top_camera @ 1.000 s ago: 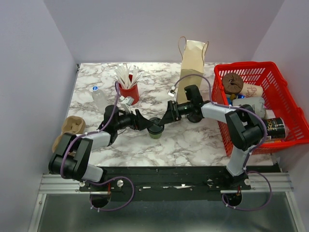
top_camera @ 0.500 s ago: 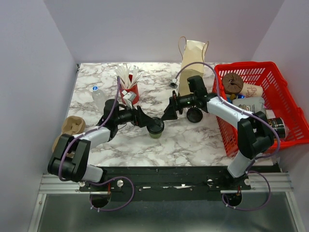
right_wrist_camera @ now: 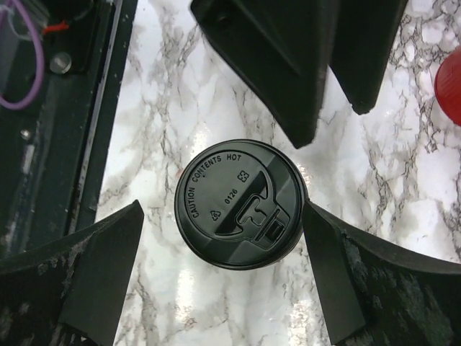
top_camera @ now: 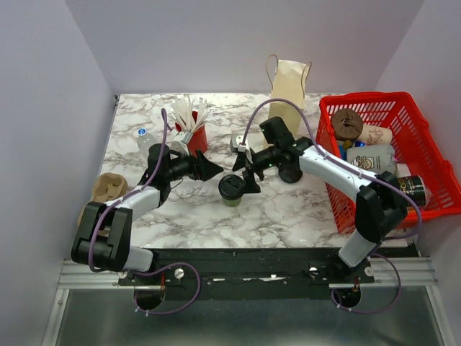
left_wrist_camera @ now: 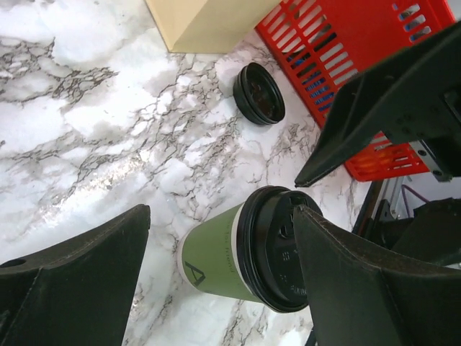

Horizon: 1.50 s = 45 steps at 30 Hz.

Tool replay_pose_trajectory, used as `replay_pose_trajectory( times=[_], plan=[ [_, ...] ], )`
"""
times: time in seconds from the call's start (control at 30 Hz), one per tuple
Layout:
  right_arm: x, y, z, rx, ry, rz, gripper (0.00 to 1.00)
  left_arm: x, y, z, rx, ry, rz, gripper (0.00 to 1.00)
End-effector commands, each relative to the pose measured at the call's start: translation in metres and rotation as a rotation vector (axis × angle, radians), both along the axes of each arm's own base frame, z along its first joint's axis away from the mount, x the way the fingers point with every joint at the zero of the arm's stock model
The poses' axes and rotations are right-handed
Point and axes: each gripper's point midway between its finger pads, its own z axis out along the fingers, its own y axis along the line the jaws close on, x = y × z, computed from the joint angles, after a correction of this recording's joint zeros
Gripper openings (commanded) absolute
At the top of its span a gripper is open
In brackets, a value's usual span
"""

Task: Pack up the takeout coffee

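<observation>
— Marble tabletop [top_camera: 288, 213], white with grey veins. Where's the coffee?
— The olive-green cup [top_camera: 231, 190] stands upright near the middle of it, with its black lid [right_wrist_camera: 241, 204] on.
— Is anything gripping it?
— No. The right gripper [top_camera: 245, 179] hangs above it, jaws spread wide, one finger on each side of the lid. One finger is very close to the rim; I can't tell if it touches.
— And the other arm?
— The left gripper [top_camera: 211, 171] sits just to the cup's left, also spread wide and holding nothing, its gap facing the cup.
— Farther out?
— A loose black disc [left_wrist_camera: 259, 94] lies flat beyond the cup, near the paper bag [top_camera: 288, 86] and the red basket [top_camera: 364, 97]. The red cup of white sticks [top_camera: 193, 135] stands behind the left gripper.
</observation>
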Motion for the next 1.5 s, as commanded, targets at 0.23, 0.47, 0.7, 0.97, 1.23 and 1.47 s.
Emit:
replay_pose_trajectory(
  times=[0.23, 0.47, 0.7, 0.97, 1.23, 1.47],
  plan=[
    [0.01, 0.005, -0.008, -0.048, -0.222, 0.064, 1.0, 0.009, 0.007, -0.017, -0.015, 0.076, 0.057, 0.87],
    [0.013, 0.01, -0.016, -0.068, -0.255, 0.086, 1.0, 0.011, 0.008, -0.025, -0.014, 0.101, 0.062, 0.87],
    [0.01, 0.011, -0.025, -0.092, -0.247, 0.114, 1.0, 0.013, 0.01, -0.028, -0.012, 0.109, 0.066, 0.87],
    [0.008, 0.01, -0.033, -0.116, -0.245, 0.137, 0.99, 0.012, 0.01, -0.035, -0.01, 0.13, 0.07, 0.87],
    [-0.002, 0.009, -0.035, -0.111, -0.206, 0.169, 0.99, 0.012, 0.01, -0.038, -0.007, 0.141, 0.067, 0.86],
    [-0.007, 0.014, -0.02, -0.067, -0.175, 0.17, 0.99, 0.012, 0.009, -0.038, -0.009, 0.139, 0.063, 0.86]
  ],
)
